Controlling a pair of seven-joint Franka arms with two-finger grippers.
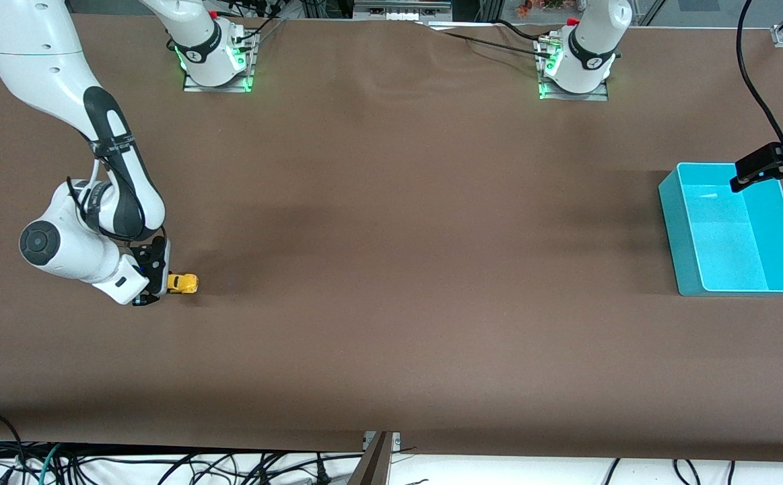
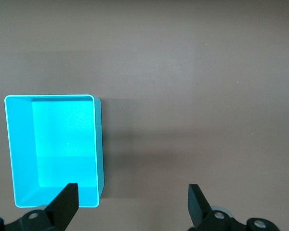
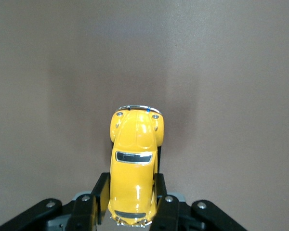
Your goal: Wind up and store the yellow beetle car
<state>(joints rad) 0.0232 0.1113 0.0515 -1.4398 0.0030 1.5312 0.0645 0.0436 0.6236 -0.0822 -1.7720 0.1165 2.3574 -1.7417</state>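
The yellow beetle car [image 1: 183, 283] rests on the brown table toward the right arm's end. My right gripper [image 1: 157, 281] is low at the table and shut on the car's rear half. In the right wrist view the car [image 3: 135, 163] sits between the two black fingers [image 3: 100, 192], its nose pointing away from the wrist. The turquoise bin [image 1: 678, 229] stands empty at the left arm's end. My left gripper [image 1: 771, 167] hangs open and empty over the bin's edge. In the left wrist view the left gripper [image 2: 132, 207] is wide open above the table beside the bin [image 2: 62, 144].
The brown cloth [image 1: 391, 236] covers the whole table. Both arm bases stand along the edge farthest from the front camera. Cables hang below the near edge.
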